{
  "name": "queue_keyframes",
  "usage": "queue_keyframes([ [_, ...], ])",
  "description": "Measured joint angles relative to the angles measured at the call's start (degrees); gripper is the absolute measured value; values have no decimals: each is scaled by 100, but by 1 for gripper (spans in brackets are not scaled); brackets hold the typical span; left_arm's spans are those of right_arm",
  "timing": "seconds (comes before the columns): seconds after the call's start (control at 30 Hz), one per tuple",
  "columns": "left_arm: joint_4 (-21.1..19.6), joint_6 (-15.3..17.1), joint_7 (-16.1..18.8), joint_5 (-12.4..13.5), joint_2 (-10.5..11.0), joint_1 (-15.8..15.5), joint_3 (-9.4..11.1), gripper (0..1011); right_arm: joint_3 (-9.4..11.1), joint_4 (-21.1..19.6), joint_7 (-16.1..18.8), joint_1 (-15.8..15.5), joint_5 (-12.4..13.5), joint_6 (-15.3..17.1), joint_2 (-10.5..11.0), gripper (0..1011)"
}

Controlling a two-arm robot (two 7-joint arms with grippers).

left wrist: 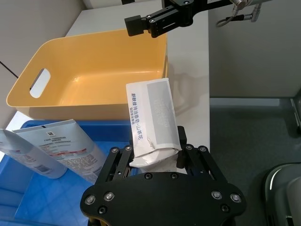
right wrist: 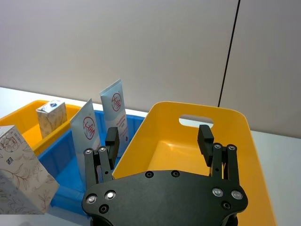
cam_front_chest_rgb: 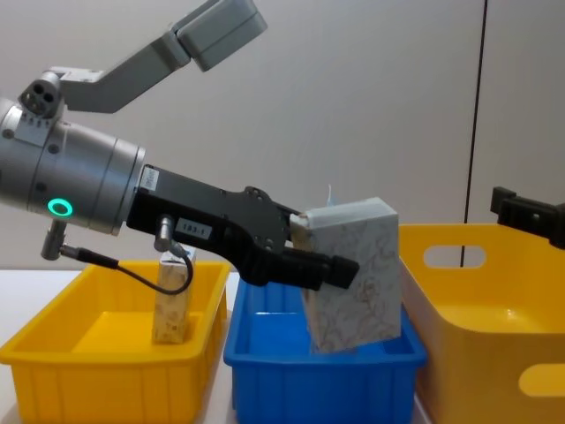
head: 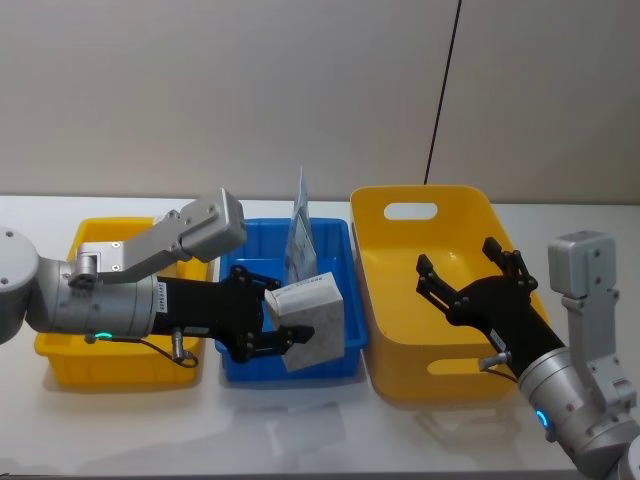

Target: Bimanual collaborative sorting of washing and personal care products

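Carton (left wrist: 153,120) in left claw (left wrist: 157,154), lettering perhaps 山茶花

One speckled cream carton (head: 308,318) is held tilted over the blue bin (head: 258,240) — two pale tubes (right wrist: 87,127) stand inside — while another carton (cam_front_chest_rgb: 172,305) stands upright in the small yellow bin (cam_front_chest_rgb: 106,371).

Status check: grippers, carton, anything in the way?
Left gripper shut on carton, tilted over blue bin. Right gripper open over large yellow bin. Tubes upright behind carton.

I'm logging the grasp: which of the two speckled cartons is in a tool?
The tilted carton at the blue bin, clamped in the left tool. The other carton stands upright, untouched, in the small yellow bin.
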Motion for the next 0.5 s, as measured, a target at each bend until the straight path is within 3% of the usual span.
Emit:
queue_keyframes([
  [0.5,24,-34,-20,-21,-10,-7,20,390,0,0,0,0,0,0,0,1002],
])
